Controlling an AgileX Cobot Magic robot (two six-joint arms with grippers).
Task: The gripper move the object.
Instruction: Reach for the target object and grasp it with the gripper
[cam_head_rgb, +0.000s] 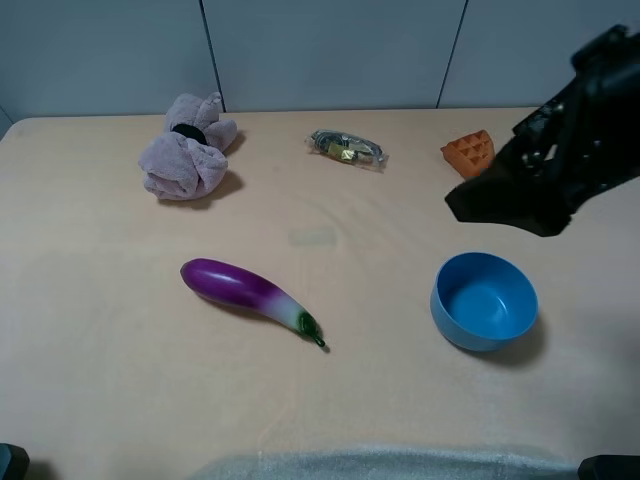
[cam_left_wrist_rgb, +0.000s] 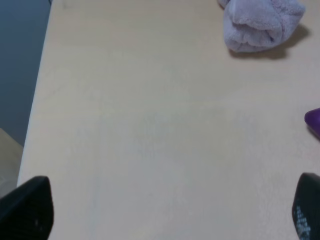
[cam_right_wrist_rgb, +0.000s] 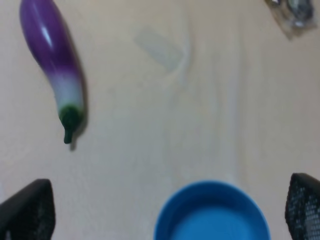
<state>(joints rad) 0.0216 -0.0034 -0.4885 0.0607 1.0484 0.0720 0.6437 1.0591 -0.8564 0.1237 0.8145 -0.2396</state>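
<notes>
The eggplant (cam_head_rgb: 250, 296) lies on the tan table (cam_head_rgb: 100, 340), left of centre, purple end to the left and green stem tip toward the front right. It also shows in the right wrist view (cam_right_wrist_rgb: 52, 65), and its purple end shows at the edge of the left wrist view (cam_left_wrist_rgb: 314, 121). My right gripper (cam_head_rgb: 478, 200) hangs above the table at the right, behind the blue bowl (cam_head_rgb: 485, 300) and apart from the eggplant. Its fingers (cam_right_wrist_rgb: 27, 210) are wide apart and empty. My left gripper (cam_left_wrist_rgb: 167, 215) is open and empty over bare table, its fingers (cam_left_wrist_rgb: 27, 212) spread wide.
A pink plush toy (cam_head_rgb: 187, 150) lies at the back left and also shows in the left wrist view (cam_left_wrist_rgb: 262, 22). A clear packet (cam_head_rgb: 345, 148) lies at the back centre. An orange waffle wedge (cam_head_rgb: 470, 152) sits at the back right. The blue bowl (cam_right_wrist_rgb: 212, 212) is below my right gripper.
</notes>
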